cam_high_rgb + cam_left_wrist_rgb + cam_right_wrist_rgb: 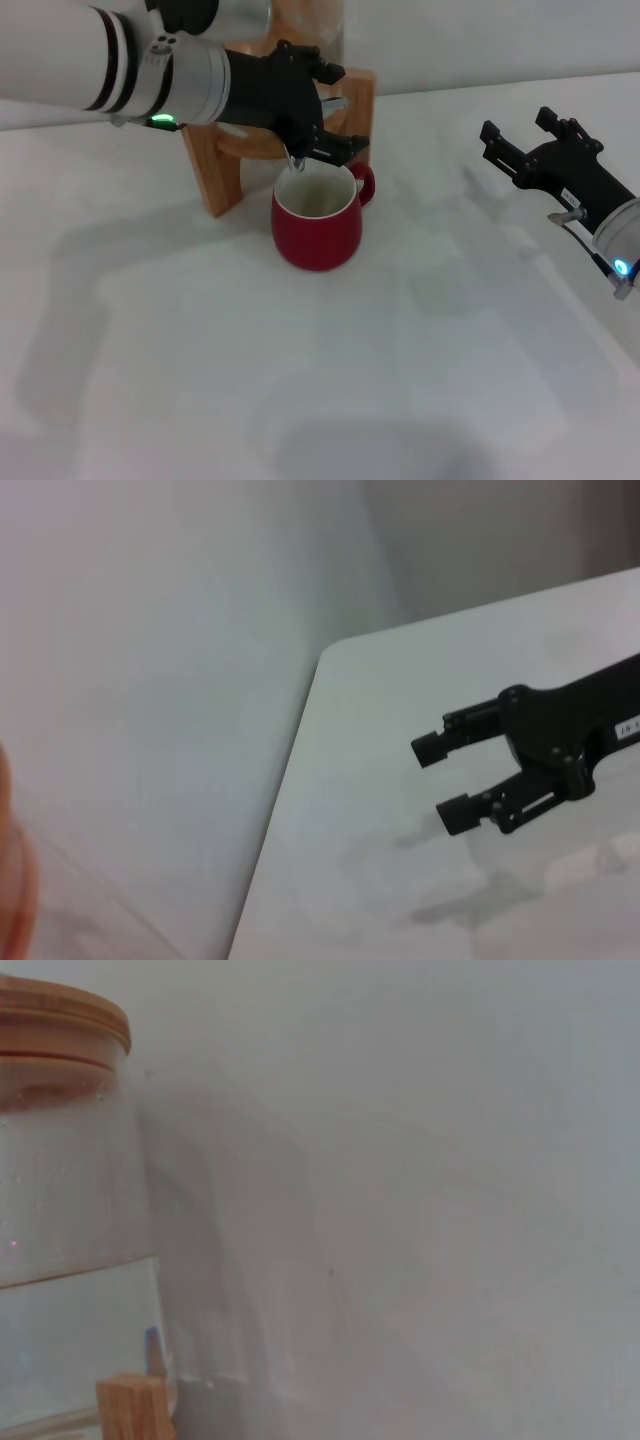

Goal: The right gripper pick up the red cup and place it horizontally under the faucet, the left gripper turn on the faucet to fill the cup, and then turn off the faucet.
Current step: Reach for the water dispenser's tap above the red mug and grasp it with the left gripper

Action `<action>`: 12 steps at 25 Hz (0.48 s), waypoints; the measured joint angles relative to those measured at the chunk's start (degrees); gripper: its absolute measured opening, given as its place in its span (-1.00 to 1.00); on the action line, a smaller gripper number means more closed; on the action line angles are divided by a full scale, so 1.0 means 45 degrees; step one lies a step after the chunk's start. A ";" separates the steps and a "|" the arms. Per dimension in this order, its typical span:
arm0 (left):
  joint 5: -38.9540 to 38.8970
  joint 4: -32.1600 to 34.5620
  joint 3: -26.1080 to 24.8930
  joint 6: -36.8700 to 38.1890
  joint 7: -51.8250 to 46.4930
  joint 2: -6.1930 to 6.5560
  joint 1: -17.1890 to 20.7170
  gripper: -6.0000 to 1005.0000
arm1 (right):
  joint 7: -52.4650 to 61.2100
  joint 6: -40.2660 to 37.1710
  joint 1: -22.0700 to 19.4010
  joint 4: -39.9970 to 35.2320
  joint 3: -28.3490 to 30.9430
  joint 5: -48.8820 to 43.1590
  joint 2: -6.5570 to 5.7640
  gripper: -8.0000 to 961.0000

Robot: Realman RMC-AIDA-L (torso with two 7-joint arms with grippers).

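Observation:
The red cup (pixel 316 225) stands upright on the white table, its handle to the far right, right below the faucet (pixel 294 160) spout. The faucet sticks out of a glass dispenser on a wooden stand (pixel 212 170). My left gripper (pixel 335 108), on the green-lit arm, is at the faucet above the cup, its fingers apart with the chrome lever between them. My right gripper (pixel 518 133) is open and empty, hovering well to the right of the cup; it also shows in the left wrist view (pixel 440 778). I cannot tell whether water is running.
The glass dispenser (pixel 70 1260) has a wooden lid and is partly full of water. A pale wall stands behind it. The table's far corner edge (pixel 310 710) shows in the left wrist view.

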 joint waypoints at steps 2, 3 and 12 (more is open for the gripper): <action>0.0035 -0.0025 0.0001 0.0016 0.0008 -0.0001 0.0003 0.71 | 0.0000 0.0000 0.0000 -0.0012 0.0000 -0.0010 0.0000 0.76; 0.0036 -0.0030 0.0004 0.0017 0.0021 0.0002 0.0004 0.71 | 0.0000 -0.0001 0.0000 -0.0018 -0.0004 -0.0011 0.0000 0.76; 0.0150 -0.0086 0.0104 0.0030 0.0089 -0.0030 0.0009 0.71 | 0.0005 -0.0001 0.0016 -0.0060 -0.0071 -0.0018 0.0019 0.76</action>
